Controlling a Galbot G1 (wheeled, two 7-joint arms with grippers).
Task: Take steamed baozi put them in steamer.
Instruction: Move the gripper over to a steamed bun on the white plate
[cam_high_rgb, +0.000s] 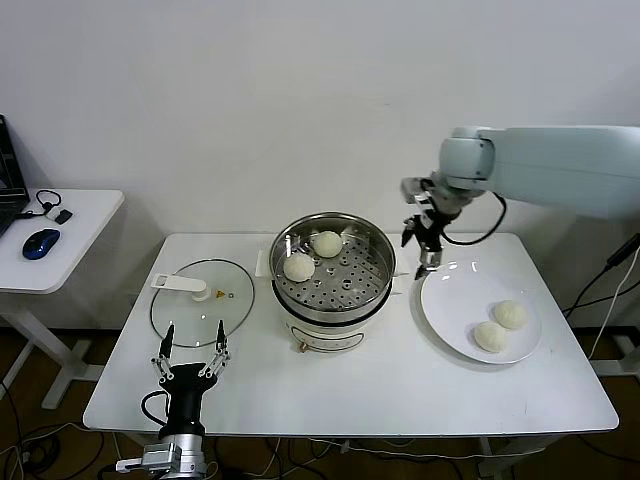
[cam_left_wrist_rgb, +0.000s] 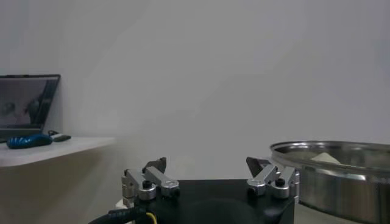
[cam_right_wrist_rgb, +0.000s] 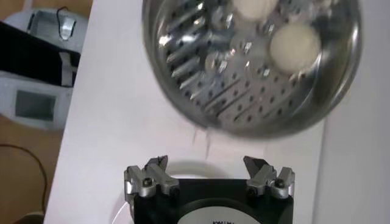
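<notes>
Nearest the head camera, the left gripper (cam_high_rgb: 190, 345) hangs in the air over the table's (cam_high_rgb: 400, 390) front edge, its thin metal fingers spread and holding nothing. Just beyond it lies a round glass lid (cam_high_rgb: 202, 300) with a white handle, flat on the smooth white tabletop. Farther back and toward the right arm stands the steamer (cam_high_rgb: 333, 272), a shiny steel pot with a perforated tray on a white base, two pale domed baozi (cam_high_rgb: 299, 266) sitting in its far-left part. The right gripper (cam_high_rgb: 424, 248) hangs in the air between the steamer's rim and a flat white plate (cam_high_rgb: 445, 310), its jaws wide apart and empty; two more baozi (cam_high_rgb: 509, 314) lie on the plate, below and outboard of that claw. The right wrist view looks straight down into the holed tray (cam_right_wrist_rgb: 244, 79). The left wrist view alone shows the steamer's rim side-on (cam_left_wrist_rgb: 332, 152) and a laptop (cam_left_wrist_rgb: 27, 106) on a side table.
</notes>
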